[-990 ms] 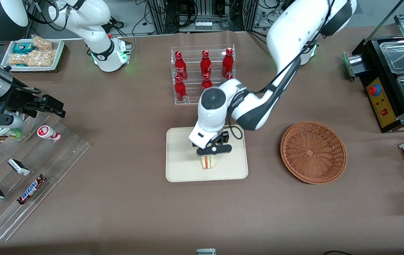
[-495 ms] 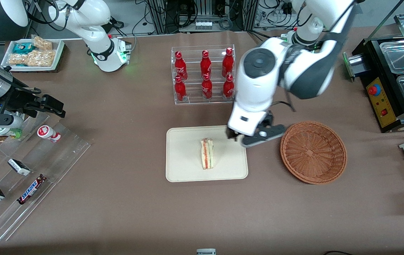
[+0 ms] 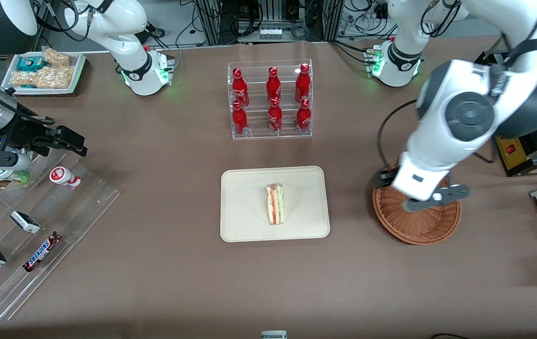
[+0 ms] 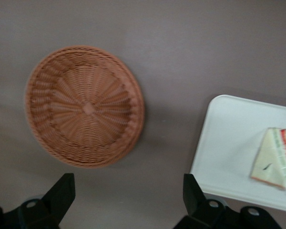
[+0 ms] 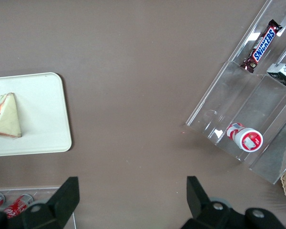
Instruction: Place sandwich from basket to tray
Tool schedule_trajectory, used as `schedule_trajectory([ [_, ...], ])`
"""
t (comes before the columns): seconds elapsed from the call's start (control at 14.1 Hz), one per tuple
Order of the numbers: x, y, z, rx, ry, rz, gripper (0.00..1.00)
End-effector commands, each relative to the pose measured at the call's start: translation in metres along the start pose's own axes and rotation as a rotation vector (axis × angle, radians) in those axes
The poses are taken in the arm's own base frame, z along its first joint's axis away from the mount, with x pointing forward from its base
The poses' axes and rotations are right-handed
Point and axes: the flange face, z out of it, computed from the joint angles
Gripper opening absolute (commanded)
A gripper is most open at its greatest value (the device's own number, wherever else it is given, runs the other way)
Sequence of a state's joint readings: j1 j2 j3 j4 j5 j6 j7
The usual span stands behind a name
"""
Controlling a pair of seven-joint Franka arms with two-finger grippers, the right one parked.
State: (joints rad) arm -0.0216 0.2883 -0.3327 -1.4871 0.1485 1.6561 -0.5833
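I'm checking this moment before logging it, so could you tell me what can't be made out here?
- Basket: in the front view, the left arm and its open gripper above it cover much of it.
- Sandwich and tray: cut off by the left wrist view's edge.
- Sandwich filling: layers too small to identify in any view.

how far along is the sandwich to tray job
Done: the sandwich lies on the tray, and the basket holds nothing. In hand: nothing; the left arm's gripper hangs open above the basket, apart from the sandwich, its fingers spread wide with nothing between them. Left: nothing visible for the placement itself; probably only parking the arm.
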Motion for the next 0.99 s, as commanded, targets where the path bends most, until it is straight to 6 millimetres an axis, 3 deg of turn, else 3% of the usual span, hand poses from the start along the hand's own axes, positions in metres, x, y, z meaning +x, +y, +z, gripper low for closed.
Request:
schedule_trajectory([
  [0.0,-0.021,-0.041,-0.008,0.019,-0.025,0.05,1.0],
  [0.14,-0.031,-0.068,-0.014,0.01,-0.032,0.09,1.0],
  [0.21,-0.031,-0.093,-0.015,0.0,-0.038,0.087,1.0],
  [0.28,-0.039,-0.095,-0.021,-0.016,-0.039,0.114,1.0],
  [0.57,-0.049,-0.142,-0.051,-0.071,-0.051,0.17,1.0],
  [0.92,-0.05,-0.165,-0.094,-0.104,-0.031,0.272,1.0],
])
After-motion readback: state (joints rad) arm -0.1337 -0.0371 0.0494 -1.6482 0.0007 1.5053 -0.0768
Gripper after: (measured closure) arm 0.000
